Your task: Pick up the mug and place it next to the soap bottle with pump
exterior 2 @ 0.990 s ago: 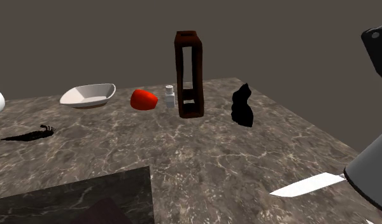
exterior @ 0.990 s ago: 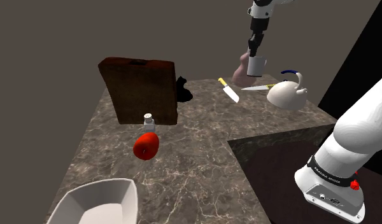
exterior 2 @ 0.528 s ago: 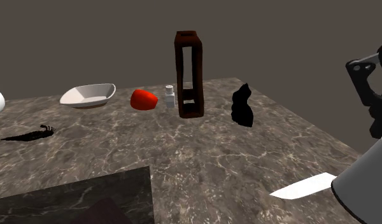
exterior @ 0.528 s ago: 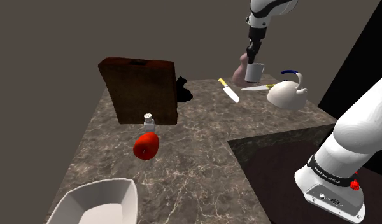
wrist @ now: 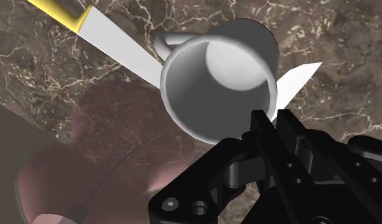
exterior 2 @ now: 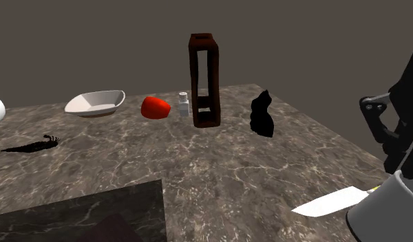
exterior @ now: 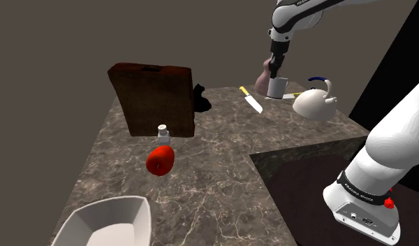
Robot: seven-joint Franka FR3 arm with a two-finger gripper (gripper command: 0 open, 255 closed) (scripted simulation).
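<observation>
Fingers are clenched on the rim of the grey mug; the mug is low at the far edge of the surface, just beside the pinkish soap bottle, over a knife blade. Pickup and carry appear complete; remaining, by judgement: set down, release, withdraw; surface contact cannot be confirmed.

The arm is built of smooth, rounded white shells with dark joints between them. A black band with small white lettering rings the lowest link, above a white base that carries a few small dark sockets, with a red spot at its side. Dark lettering marks the upper link. The pincer is all black and angular, with round screw holes in its housing and a pale-edged bracket on its flank
</observation>
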